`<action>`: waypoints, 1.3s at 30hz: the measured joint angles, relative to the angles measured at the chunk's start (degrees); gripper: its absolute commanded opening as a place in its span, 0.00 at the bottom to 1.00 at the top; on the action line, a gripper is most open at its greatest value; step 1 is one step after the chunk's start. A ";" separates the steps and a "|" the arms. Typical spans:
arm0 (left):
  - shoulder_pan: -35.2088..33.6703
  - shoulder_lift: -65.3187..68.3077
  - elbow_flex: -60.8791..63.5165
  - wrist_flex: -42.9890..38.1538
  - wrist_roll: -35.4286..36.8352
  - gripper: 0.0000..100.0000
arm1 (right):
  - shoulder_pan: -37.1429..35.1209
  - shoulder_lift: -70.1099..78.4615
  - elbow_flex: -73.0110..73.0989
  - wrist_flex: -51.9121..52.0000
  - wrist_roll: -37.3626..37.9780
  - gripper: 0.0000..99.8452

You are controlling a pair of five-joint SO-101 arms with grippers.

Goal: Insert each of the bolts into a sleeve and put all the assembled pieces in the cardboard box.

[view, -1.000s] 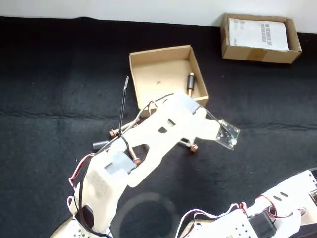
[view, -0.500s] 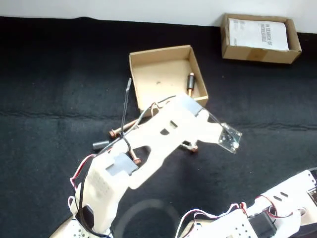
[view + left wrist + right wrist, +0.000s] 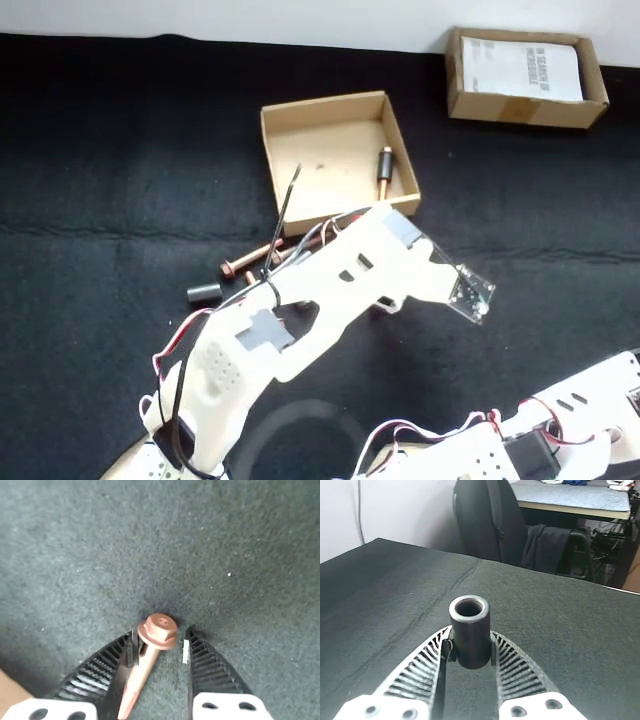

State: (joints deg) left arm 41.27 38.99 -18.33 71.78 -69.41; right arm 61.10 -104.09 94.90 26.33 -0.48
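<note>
From above: left arm (image 3: 340, 280) stretched across the black table (image 3: 100, 150), just below the cardboard box (image 3: 335, 160). One assembled piece (image 3: 384, 170) inside that box, along its right wall. Loose bolts (image 3: 250, 262) and a loose sleeve (image 3: 203, 291) on the table beside the arm. Second box (image 3: 525, 75) well apart, at the far right.

From the left wrist: left hand (image 3: 160, 650) narrowly open around a copper bolt (image 3: 150, 655). Bolt leaning against one finger, with a slim gap to the other.

From the right wrist: right hand (image 3: 470, 650) clamped on a dark sleeve (image 3: 469, 630), bore facing the camera, above the table.
</note>
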 measured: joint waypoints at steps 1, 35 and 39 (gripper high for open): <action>-0.35 0.44 -0.26 -0.44 0.09 0.15 | 0.18 0.00 0.00 0.00 0.00 0.01; -8.35 -39.65 -3.25 -3.87 49.76 0.01 | -35.34 0.00 0.09 0.00 0.00 0.01; -13.98 -41.76 -3.25 -3.16 65.32 0.01 | -44.31 0.00 0.09 3.69 0.00 0.01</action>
State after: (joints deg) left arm 27.30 -2.77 -21.58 68.62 -4.09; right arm 16.79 -104.09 94.99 30.02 -0.48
